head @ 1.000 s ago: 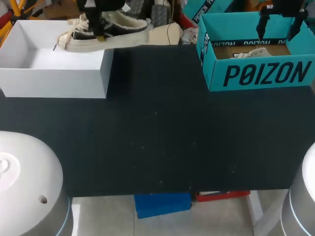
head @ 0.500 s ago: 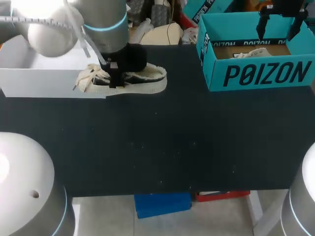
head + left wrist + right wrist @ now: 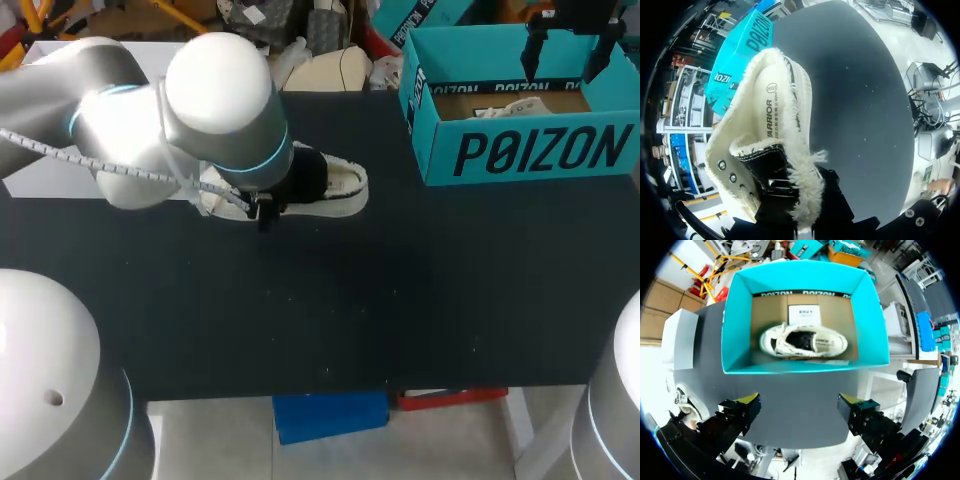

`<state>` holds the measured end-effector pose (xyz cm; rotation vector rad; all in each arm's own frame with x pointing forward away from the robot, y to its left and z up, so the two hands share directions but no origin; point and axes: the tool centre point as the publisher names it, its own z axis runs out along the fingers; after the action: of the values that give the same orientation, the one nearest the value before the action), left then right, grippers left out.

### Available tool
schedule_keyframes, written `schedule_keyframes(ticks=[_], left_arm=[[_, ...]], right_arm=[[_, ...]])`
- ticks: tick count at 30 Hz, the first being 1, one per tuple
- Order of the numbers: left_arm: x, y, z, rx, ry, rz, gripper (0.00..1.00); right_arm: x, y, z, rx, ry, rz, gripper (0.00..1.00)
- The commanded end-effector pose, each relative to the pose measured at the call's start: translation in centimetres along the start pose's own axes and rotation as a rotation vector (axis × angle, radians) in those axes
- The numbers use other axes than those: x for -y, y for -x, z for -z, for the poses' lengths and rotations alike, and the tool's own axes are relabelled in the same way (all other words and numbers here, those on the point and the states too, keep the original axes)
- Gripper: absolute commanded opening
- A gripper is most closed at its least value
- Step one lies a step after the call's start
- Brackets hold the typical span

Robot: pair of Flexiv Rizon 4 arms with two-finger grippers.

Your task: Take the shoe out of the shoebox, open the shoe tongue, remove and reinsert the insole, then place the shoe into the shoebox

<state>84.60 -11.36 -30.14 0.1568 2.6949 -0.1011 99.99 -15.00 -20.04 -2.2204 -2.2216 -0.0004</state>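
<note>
1. Our left gripper [image 3: 802,202] is clamped on the fleece-lined side wall of the cream and black low-top shoe [image 3: 775,135], next to the eyelets. One dark finger stands inside the mouth and one outside.
2. From this grip the shoe's long axis runs straight ahead of the fingers, with the heel end and the exposed insole pointing toward the teal box.
3. In the head view the same shoe [image 3: 335,188] lies roughly parallel to the far edge of the black tabletop [image 3: 350,320], laces toward the left edge and open mouth toward the right. We cannot tell whether its sole touches the tabletop.
4. The white rectangular cardboard shoebox [image 3: 40,178] stands at the far left corner, just beside the shoe and partly hidden by our left arm.
5. The teal open-topped cardboard shoebox [image 3: 530,150] stands at the far right corner, well apart from the shoe.
6. Our right gripper [image 3: 800,400] hangs above this teal box with its fingers spread and nothing between them. A second cream shoe [image 3: 802,342] lies on the box floor. We judge the left arm much the nearer for opening the tongue.
7. Writing: large dark lettering marks the near wall of the teal box and a printed band lines the foot of its inner far wall. A white card lies on the box floor, and a word and a round stamp mark the insole.
</note>
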Motion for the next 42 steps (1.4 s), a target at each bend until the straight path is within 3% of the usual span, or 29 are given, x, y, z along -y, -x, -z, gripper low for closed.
schedule_keyframes(ticks=[1, 19, 27, 28, 30, 31, 36, 42], left_arm=[[1.8, 0.0, -2.8, -0.035, 0.001, -0.004, 0.00], [3.7, -2.7, -8.3, -0.120, 0.043, 0.020, 0.00], [4.0, -3.0, -9.4, -0.138, 0.063, 0.030, 0.00], [4.0, -3.1, -9.4, -0.138, 0.067, 0.023, 0.03], [4.0, -3.3, -9.5, -0.144, 0.074, 0.019, 0.50], [3.9, -3.3, -9.5, -0.150, 0.076, 0.020, 1.00], [3.7, -3.0, -7.4, -0.198, 0.022, 0.000, 1.00], [3.3, 0.0, -1.5, -0.260, -0.130, 0.026, 1.00]], right_arm=[[0.0, 0.0, 0.0, 0.000, 0.000, 0.000, 1.00], [0.0, 0.0, 0.0, 0.000, 0.000, 0.000, 1.00], [0.0, 0.0, 0.0, 0.000, 0.000, 0.000, 1.00], [0.0, 0.0, 0.0, 0.000, 0.000, 0.000, 1.00], [0.0, 0.0, 0.0, 0.000, 0.000, 0.000, 1.00], [0.0, 0.0, 0.0, 0.000, 0.000, 0.000, 1.00], [0.0, 0.0, 0.0, 0.000, 0.000, 0.000, 1.00], [0.0, 0.0, 0.0, 0.000, 0.000, 0.000, 1.00]])
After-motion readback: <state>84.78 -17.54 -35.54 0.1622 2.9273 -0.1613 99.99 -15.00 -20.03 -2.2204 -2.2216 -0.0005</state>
